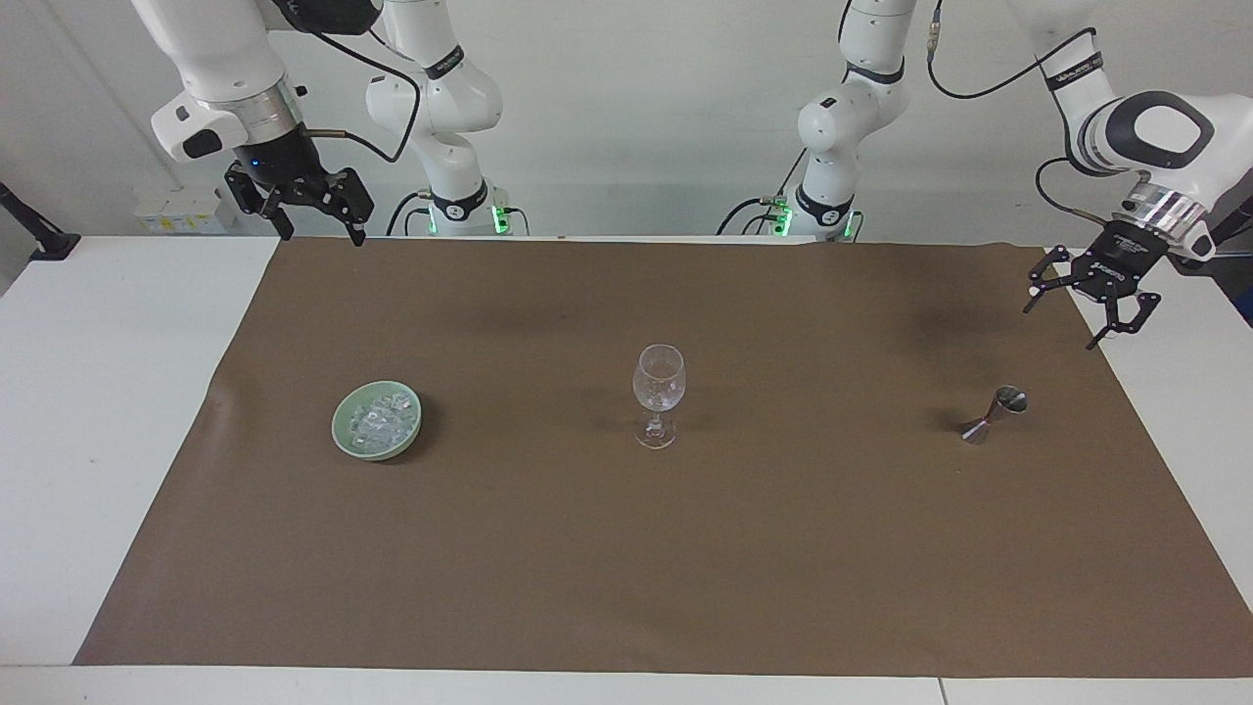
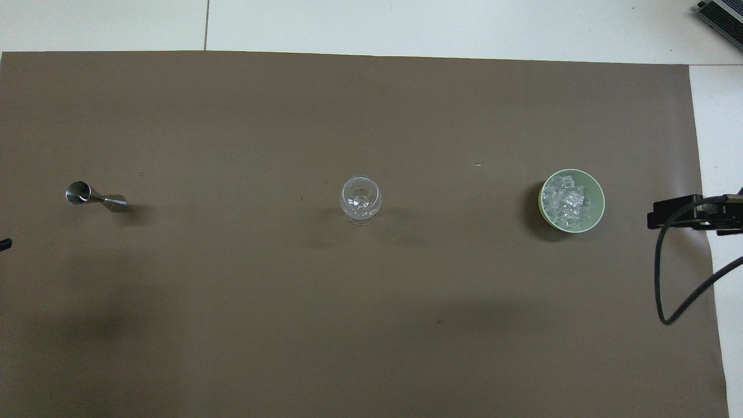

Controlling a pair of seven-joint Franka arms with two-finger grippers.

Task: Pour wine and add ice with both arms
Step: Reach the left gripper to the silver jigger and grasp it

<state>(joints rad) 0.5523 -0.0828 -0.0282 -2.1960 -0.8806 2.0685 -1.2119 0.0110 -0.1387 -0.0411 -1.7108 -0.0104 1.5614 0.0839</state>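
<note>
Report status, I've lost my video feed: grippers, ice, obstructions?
Left gripper open, off to the side of the jigger. Right gripper open, waiting. Ice in green bowl, wine glass upright. Nothing blocking.

Plain white wall [image 1: 636, 147] up top, white table [image 1: 98, 392] mostly covered by a big brown mat [image 1: 636, 548].

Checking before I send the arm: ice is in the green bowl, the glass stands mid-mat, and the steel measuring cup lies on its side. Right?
Not quite. The measuring cup stands upright, as the facing view shows. The ice is in the green bowl, and the glass stands mid-mat.
</note>
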